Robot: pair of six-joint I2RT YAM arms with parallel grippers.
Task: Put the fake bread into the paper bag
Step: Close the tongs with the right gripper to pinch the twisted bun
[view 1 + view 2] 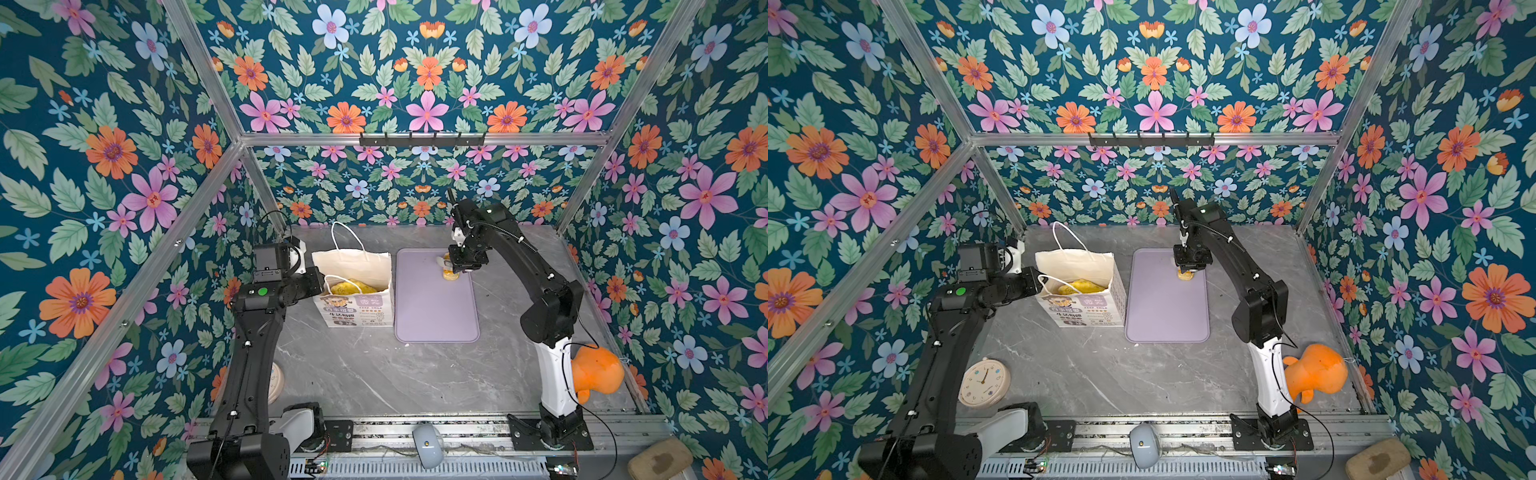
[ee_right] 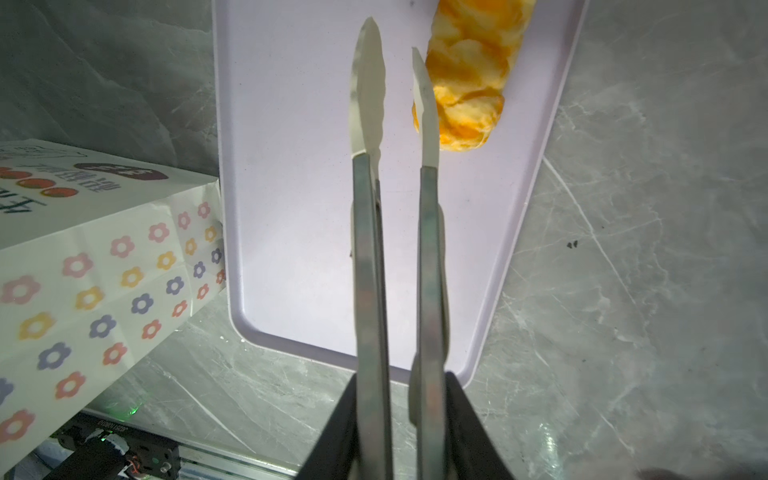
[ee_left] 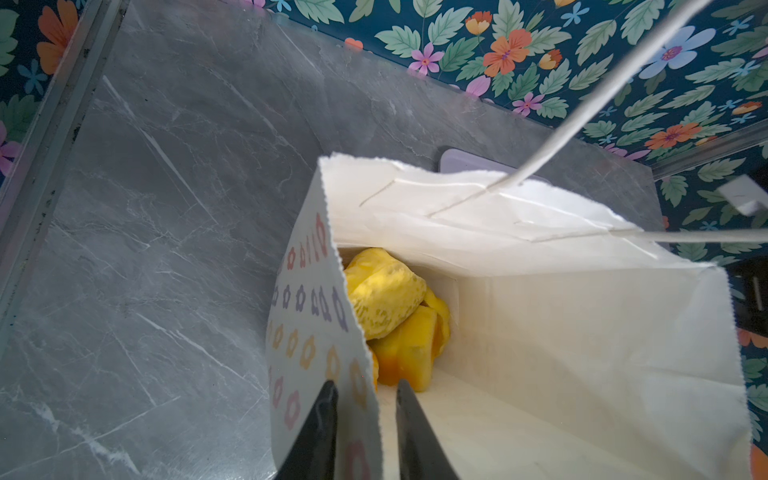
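Note:
The white paper bag [image 1: 353, 309] [image 1: 1084, 311] stands upright left of the lilac tray [image 1: 436, 307]. Yellow fake bread [image 3: 386, 299] lies inside it, seen in both top views [image 1: 353, 286] too. My left gripper [image 3: 365, 386] [image 1: 316, 278] straddles the bag's left wall, one finger outside and one inside, with a gap showing beside the paper. One braided fake bread [image 2: 469, 75] [image 1: 450, 274] lies at the tray's far end. My right gripper [image 2: 401, 382] [image 1: 465, 259] is shut on metal tongs [image 2: 370, 249]. The tong tips stand slightly apart, just beside that bread, with nothing between them.
An orange plush lump [image 1: 596, 372] lies by the right arm's base. A cream clock [image 1: 984, 382] sits near the left arm. A grey rounded object [image 1: 428, 444] and a brown block [image 1: 660, 459] rest at the front rail. Flowered walls close in three sides.

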